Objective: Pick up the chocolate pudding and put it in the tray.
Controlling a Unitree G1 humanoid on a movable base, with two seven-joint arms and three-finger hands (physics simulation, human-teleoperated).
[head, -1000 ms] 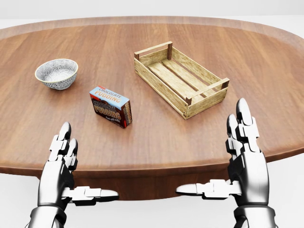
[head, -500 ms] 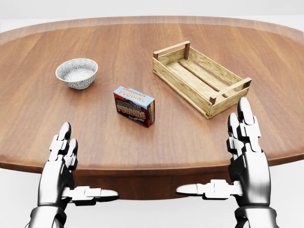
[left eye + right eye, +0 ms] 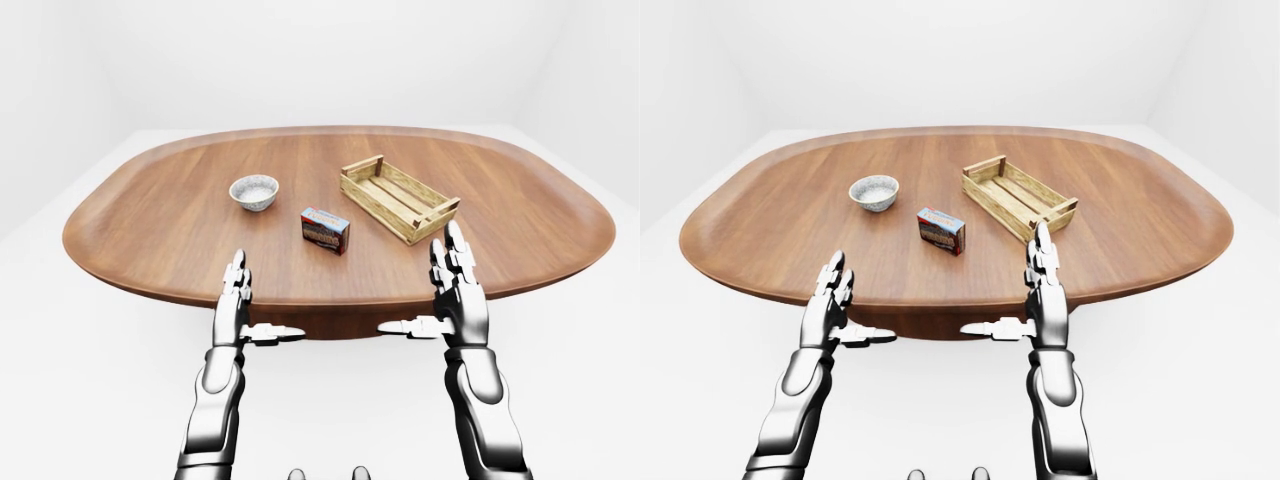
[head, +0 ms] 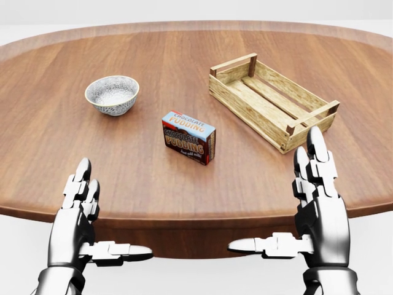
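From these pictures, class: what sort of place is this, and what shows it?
Probably a bare simulated test room, not a real home: a large oval wooden table on blank white surroundings, bearing only a bowl, pudding box and slatted crate.

My left hand [image 4: 78, 215] and right hand [image 4: 316, 203]: white, a thumb and segmented fingers each, dark seams between blocky links. Forearms [image 3: 212, 400] rounded, same smooth white, black joint gaps.

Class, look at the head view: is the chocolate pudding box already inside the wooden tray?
No, the chocolate pudding box stands on the table, left of the empty wooden tray.
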